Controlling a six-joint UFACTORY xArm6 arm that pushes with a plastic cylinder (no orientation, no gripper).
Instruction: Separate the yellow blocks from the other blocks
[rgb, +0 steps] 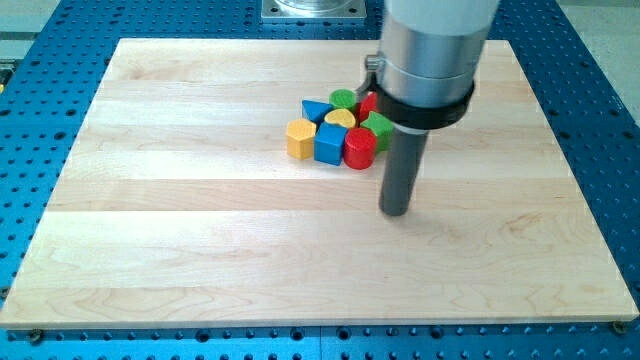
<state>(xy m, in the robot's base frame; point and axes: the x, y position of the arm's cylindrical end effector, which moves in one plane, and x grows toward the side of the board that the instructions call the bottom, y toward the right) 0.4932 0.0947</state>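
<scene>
A tight cluster of blocks sits on the wooden board (200, 250) above its middle. A yellow hexagonal block (300, 138) is at the cluster's left end. A yellow heart-shaped block (340, 119) lies in its middle. Around them are a blue cube (330, 144), a blue triangular block (315, 110), a red cylinder (360, 148), a green cylinder (343, 98), a green block (380, 129) and a red block (368, 103), the last two partly hidden by the arm. My tip (396, 211) rests on the board below and to the right of the red cylinder, apart from the cluster.
The arm's thick grey body (430, 60) hangs over the cluster's right side and hides part of it. A blue perforated table (40, 120) surrounds the board. A metal mount (312, 10) stands at the view's top.
</scene>
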